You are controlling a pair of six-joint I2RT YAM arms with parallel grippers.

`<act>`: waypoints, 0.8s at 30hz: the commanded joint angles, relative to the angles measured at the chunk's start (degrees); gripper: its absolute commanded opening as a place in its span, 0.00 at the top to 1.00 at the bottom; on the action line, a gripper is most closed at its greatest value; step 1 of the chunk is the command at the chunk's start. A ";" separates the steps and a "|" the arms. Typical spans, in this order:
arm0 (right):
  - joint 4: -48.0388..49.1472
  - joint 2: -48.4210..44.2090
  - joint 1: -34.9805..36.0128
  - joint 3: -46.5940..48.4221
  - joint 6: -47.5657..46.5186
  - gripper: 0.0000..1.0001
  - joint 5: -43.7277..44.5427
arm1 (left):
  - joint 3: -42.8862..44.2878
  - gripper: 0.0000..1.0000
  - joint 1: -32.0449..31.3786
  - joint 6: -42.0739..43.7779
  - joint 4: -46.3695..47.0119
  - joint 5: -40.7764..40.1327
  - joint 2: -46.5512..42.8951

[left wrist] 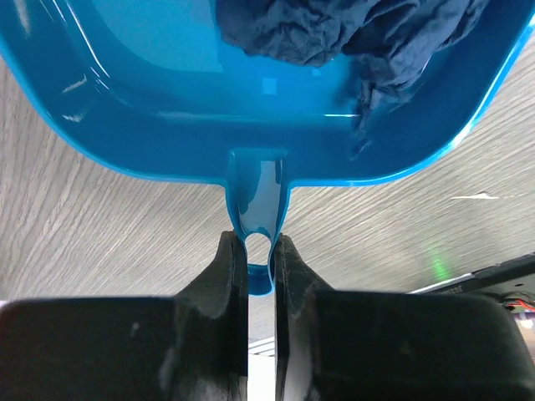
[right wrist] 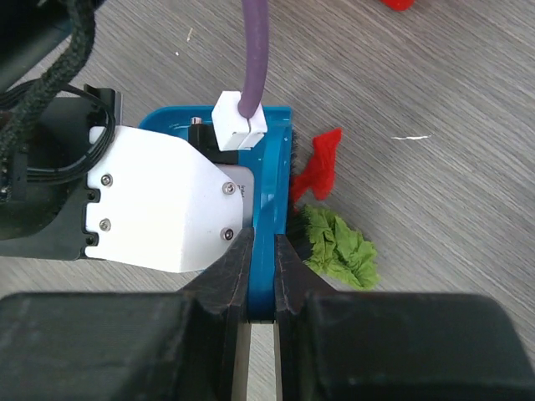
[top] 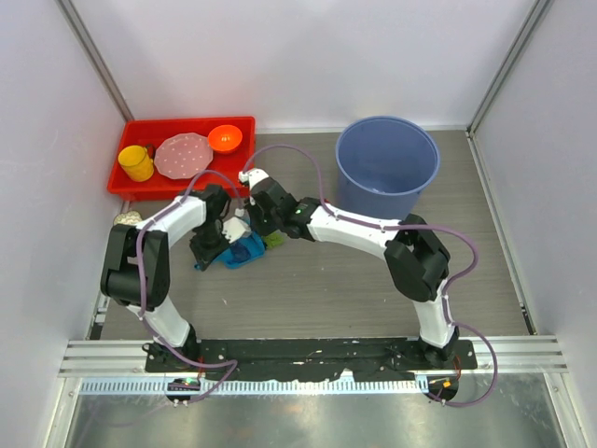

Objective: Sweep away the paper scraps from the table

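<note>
- White-walled bay with a grey-brown wood-grain counter (top: 326,299); both arms reach in to a spot left of centre.
- Far left: red tray (top: 187,122) holding a yellow cup (top: 136,162), a pink patterned plate (top: 183,155) and an orange bowl (top: 225,138).
- Far right of centre: blue bucket (top: 386,168), standing upright on the counter.
- Left fingers (left wrist: 227,276) are clenched on the short handle tab of the blue dustpan (left wrist: 167,109), one on each side of it.
- The dustpan lies flat on the counter, with its tray pointing away from the left wrist.
- Dark blue scrap (left wrist: 334,33): a crumpled wad inside the dustpan, over its right part in the left wrist view.
- Right fingers (right wrist: 234,276) are clamped on the handle of the blue brush (right wrist: 272,192); black bristles show along its right edge.
- Red scrap (right wrist: 322,163) and green scrap (right wrist: 338,246) lie on the counter right at the bristles, red farther from the wrist and green nearer, and the two touch.
- A corner of the red tray (right wrist: 399,3) lies well apart, cut off by the top edge of the right wrist view.
- From the top view the green scrap sits just right of the dustpan.
</note>
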 commanded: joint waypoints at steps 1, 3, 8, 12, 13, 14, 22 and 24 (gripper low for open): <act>5.75 -6.49 0.57 -2.39 4.29 0.99 -9.58 | 2.77 1.00 -0.74 -1.72 3.11 7.35 0.61; 6.19 -9.47 0.66 -3.45 4.03 0.99 -8.62 | 2.77 1.00 -0.83 -1.90 3.38 9.72 0.09; 2.96 -15.63 0.66 -5.30 1.22 0.99 -1.07 | 2.25 1.00 -0.65 -1.55 2.59 12.97 -2.81; -1.53 -19.94 0.66 -5.13 -1.86 0.99 6.58 | 2.24 1.00 0.05 -1.46 0.57 14.91 -5.71; -2.24 -21.51 0.66 -5.30 -2.73 0.99 8.07 | 2.33 1.00 0.14 -1.38 0.13 15.87 -6.50; -3.46 -22.31 0.66 -5.30 -3.09 0.99 9.04 | 2.42 1.00 0.23 -1.37 -0.40 16.40 -7.12; -9.27 -31.97 0.57 -9.16 -5.38 0.99 21.26 | 7.95 1.00 0.40 -3.04 -7.43 19.13 -12.74; -11.73 -35.23 0.48 -9.87 -5.55 0.99 21.97 | 11.19 1.00 0.32 -4.45 -9.09 18.87 -13.27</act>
